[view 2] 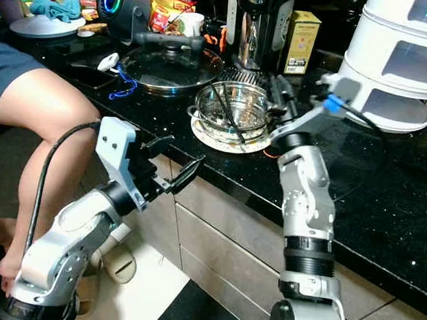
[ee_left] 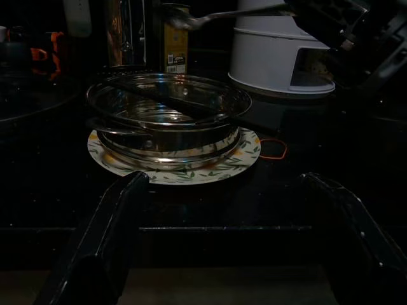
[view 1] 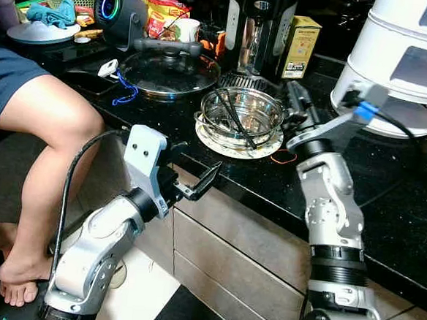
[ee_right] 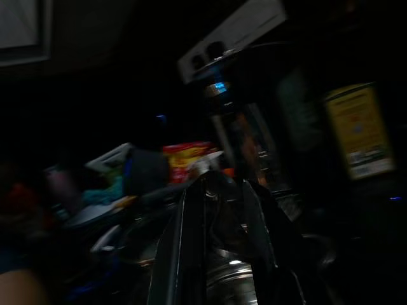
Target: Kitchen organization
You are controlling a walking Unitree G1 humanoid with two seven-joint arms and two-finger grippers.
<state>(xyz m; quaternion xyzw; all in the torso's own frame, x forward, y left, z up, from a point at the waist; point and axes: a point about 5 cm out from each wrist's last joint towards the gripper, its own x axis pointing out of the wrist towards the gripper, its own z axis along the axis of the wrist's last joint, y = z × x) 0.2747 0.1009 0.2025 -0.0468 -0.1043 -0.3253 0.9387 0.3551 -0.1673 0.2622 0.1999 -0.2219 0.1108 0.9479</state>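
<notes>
A steel bowl (view 1: 242, 114) stands on a floral plate (view 1: 233, 145) near the front of the black counter (view 1: 387, 194). Dark utensils (view 1: 235, 117) lie across the inside of the bowl. My left gripper (view 1: 194, 177) hovers open at the counter's front edge, level with the bowl; in its wrist view the fingers (ee_left: 108, 241) are spread wide before the bowl (ee_left: 168, 117). My right gripper (view 1: 297, 100) is raised just right of the bowl, shut on what looks like a metal spoon (ee_left: 191, 19) that points toward the left.
A person's bare leg (view 1: 48, 119) hangs off the counter at left. A lidded pan (view 1: 168, 69), a speaker (view 1: 118, 7), a dark kettle (view 1: 256, 27) and a yellow box (view 1: 301, 45) crowd the back. A white tiered appliance (view 1: 404, 56) stands right. An orange rubber band (view 1: 281, 159) lies by the plate.
</notes>
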